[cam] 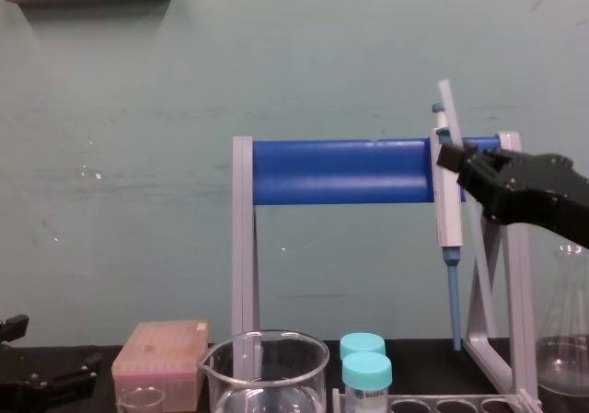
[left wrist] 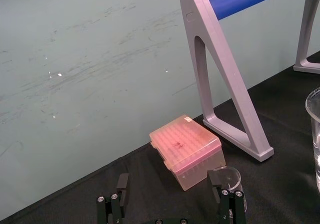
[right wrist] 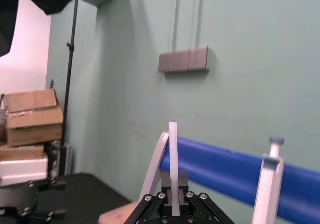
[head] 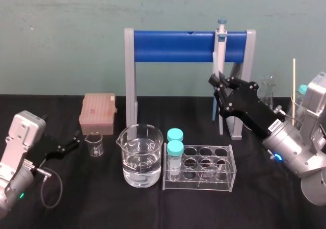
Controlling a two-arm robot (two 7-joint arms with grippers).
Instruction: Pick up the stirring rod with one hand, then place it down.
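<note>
One stirring rod point(right wrist: 173, 154), pinched near-upright in my right claw point(head: 217, 83), fingers closed on it, at the right end of the blue-barred stand point(head: 168, 45) beside one pipette point(head: 221, 40); its lower end shows below the claw. My left claw point(left wrist: 170, 183), left of the stand, spread wide, empty. Before the stand: two teal-capped tubes point(head: 175, 148), one large beaker point(head: 140, 160), one small beaker point(head: 94, 144), one pink tip box point(head: 98, 114).

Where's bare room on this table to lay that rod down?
Right claw holds the rod by the blue stand. Bare table: the front strip before large beaker and tube rack, over to the idle left claw. Crowded behind.
</note>
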